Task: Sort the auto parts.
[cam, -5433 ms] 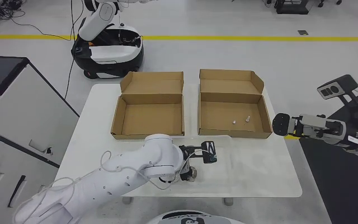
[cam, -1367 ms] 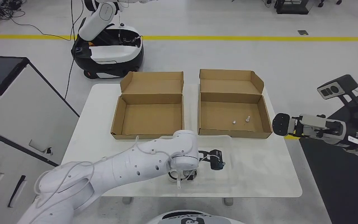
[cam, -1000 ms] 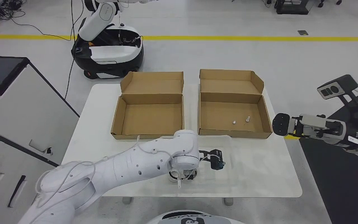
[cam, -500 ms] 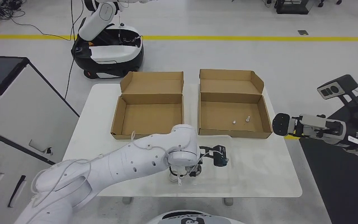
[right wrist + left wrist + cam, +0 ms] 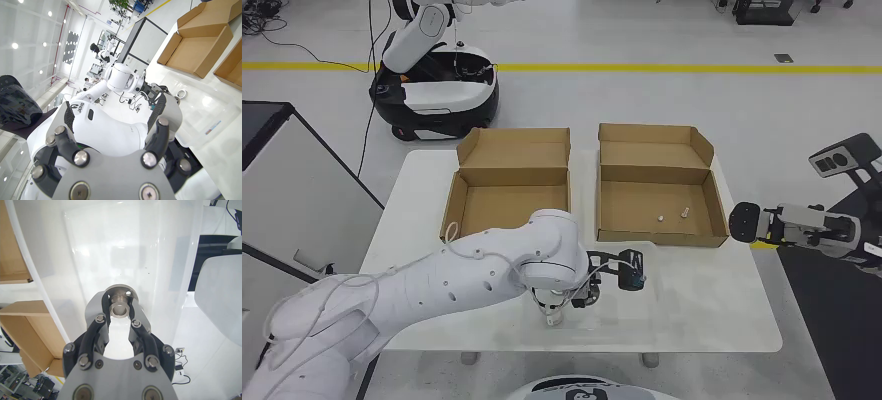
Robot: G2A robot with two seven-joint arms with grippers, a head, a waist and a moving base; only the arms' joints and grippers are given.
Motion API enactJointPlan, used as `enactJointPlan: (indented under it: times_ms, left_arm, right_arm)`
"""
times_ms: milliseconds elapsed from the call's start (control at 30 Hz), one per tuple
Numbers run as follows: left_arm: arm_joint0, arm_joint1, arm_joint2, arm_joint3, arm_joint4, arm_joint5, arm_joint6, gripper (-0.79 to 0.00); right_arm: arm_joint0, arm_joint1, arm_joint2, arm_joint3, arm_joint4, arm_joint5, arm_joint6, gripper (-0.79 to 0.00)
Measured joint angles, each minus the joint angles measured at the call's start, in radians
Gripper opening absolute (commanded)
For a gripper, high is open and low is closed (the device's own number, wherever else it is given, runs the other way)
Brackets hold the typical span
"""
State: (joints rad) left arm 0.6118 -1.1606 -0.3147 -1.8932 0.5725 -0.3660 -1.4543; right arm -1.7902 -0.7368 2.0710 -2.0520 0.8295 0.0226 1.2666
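Left jaws clamp flanged bushing [image 5: 119,305] (bore toward wrist).

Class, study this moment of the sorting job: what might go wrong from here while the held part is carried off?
1. The left end effector pinches the flanged metal part only by its narrow sleeve; it may slip or tilt in transit.
2. It is held over the clear tray; its flange might catch a box's front wall.
3. The stocked box holds small parts, the bare box nothing: a wrong drop is possible.
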Motion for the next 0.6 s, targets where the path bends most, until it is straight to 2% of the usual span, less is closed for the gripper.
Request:
enactJointPlan:
  times_ms: [167,300,600]
  left_arm:
    - [0.013,0.049,-0.054,-0.054,-0.009,-0.040,0.040,-0.785]
    - [0.044,0.096,-0.113,-0.081,-0.019,-0.124,0.123,-0.785]
    - [0.136,0.188,-0.224,-0.064,0.012,-0.315,0.315,-0.785]
  right_arm:
    - [0.000,0.000,0.000,0.000,0.000,0.000,0.000,0.000]
    - [0.000,0.000,0.000,0.000,0.000,0.000,0.000,0.000]
    - [0.000,0.000,0.000,0.000,0.000,0.000,0.000,0.000]
